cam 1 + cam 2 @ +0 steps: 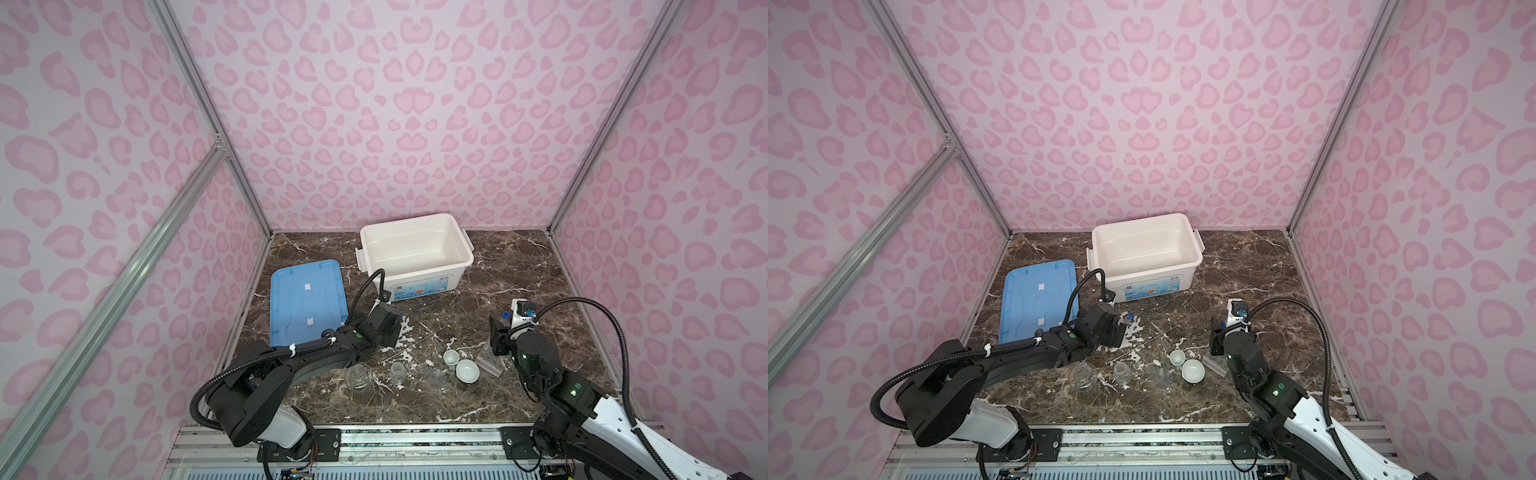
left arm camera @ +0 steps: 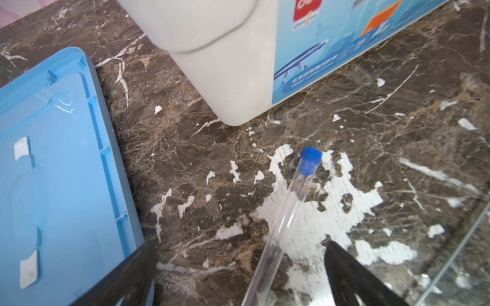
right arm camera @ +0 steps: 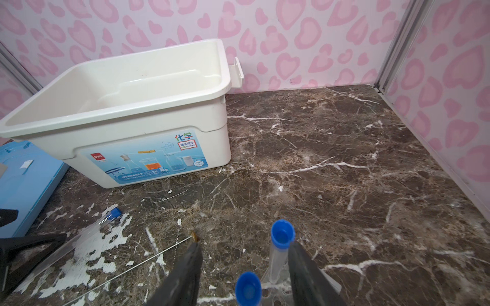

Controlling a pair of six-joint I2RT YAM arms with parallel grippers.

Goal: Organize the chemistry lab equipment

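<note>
**Ana:** What does the left gripper (image 2: 241,246) have?

**Ben:** Nothing. Its jaws are spread wide. A test tube (image 2: 291,206) with a blue cap lies flat on the table (image 2: 397,132) between the two fingers, and I see no finger pressing it. The cap end points toward the white box (image 2: 225,79). The blue lid (image 2: 53,172) lies flat on the table, near the box.

**Ana:** And the right gripper (image 3: 245,246)?

**Ben:** Its jaws stand partly apart, wider than a tube, and they clamp nothing. Under it is the clear rack (image 3: 275,295), with two blue-capped tubes standing upright in its holes. The first tube (image 3: 277,254) is just beside one finger; I cannot tell if it touches. The second tube (image 3: 248,288) stands between the fingers, closer to the camera.

**Ana:** Where are the other pieces?

**Ben:** In both top views they are on the table near its front edge, between the two arms. The small dish (image 1: 451,356) and the bigger dish (image 1: 467,370) stand close together, just left of the rack. Further left are the small flask (image 1: 397,370) and the round flask (image 1: 359,376), both upright. The box stands open at the back of the table, well apart from them.
</note>
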